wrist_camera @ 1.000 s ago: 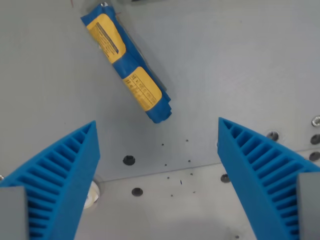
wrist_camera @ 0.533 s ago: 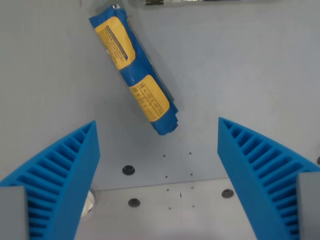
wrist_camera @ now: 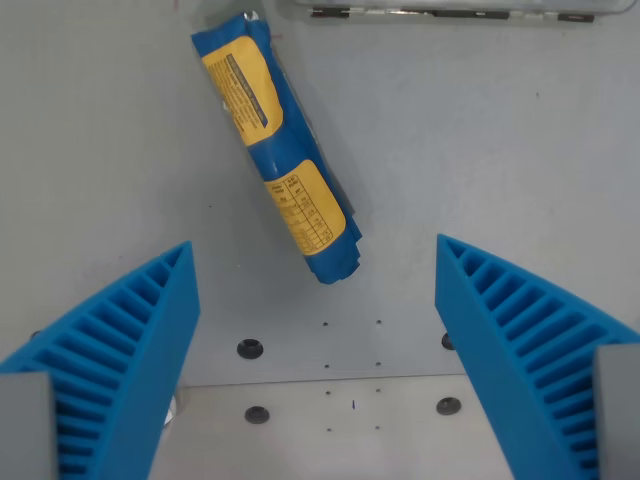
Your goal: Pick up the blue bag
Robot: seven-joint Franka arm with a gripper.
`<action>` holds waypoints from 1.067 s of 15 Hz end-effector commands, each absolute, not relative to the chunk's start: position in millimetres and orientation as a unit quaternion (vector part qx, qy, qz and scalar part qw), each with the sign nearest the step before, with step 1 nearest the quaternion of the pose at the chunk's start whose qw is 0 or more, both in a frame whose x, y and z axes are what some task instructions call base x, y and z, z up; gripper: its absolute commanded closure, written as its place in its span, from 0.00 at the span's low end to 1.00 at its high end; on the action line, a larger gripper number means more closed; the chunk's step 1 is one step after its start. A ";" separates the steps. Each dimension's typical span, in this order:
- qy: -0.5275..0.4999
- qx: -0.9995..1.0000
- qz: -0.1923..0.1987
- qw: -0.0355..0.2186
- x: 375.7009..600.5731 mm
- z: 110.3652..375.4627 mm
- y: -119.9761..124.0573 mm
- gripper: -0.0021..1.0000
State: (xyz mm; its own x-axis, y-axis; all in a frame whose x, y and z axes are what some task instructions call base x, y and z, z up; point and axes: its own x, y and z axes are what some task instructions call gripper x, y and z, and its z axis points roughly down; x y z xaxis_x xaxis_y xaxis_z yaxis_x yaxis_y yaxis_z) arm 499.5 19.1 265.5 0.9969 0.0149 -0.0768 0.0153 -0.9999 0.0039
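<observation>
Even, diffuse light fills the wrist view, bright without harsh glare. The grey table reads matte, with only a soft shadow along the right edge of the blue bag. The bag's yellow labels are sharp enough to show print lines, though not legible. The ribbed blue fingers of the gripper look slightly soft at the lower corners.

Only 1 view: the wrist camera looks straight down between the gripper fingers onto the grey table, close above it, fingers framing both lower corners.
</observation>
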 end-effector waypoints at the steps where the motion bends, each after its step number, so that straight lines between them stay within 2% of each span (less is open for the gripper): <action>1: 0.049 0.999 0.007 0.000 494.3 263.0 20.2 0.00; 16: 0.049 0.999 0.007 0.000 496.4 239.7 20.4 0.00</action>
